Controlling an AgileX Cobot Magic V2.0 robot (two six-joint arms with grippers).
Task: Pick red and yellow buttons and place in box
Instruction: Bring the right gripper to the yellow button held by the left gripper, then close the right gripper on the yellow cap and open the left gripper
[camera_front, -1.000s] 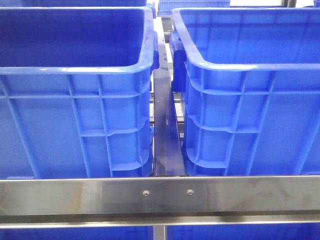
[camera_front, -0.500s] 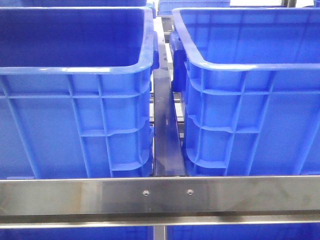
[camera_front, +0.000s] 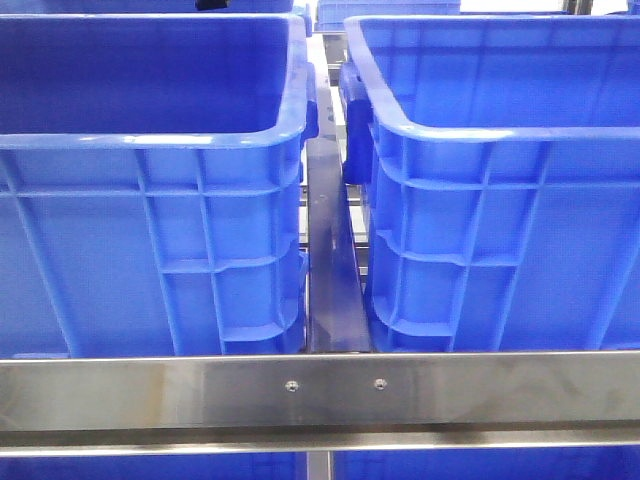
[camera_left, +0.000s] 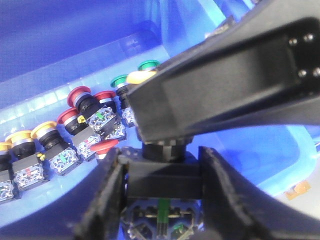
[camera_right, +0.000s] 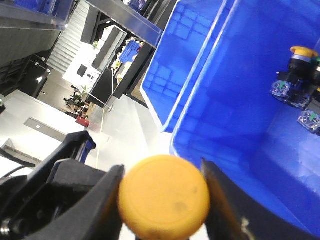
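My right gripper (camera_right: 162, 197) clamps a yellow button (camera_right: 164, 196); my left gripper (camera_left: 162, 190) grips a black-bodied button (camera_left: 162, 150), red buttons (camera_left: 80, 97) at its ten o'clock.

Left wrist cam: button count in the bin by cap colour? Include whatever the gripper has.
Red buttons: 4
Yellow buttons: 4, one cut off by the frame edge
Green buttons: 2
Gripped button in left gripper: 1, cap colour hidden
Total: 11
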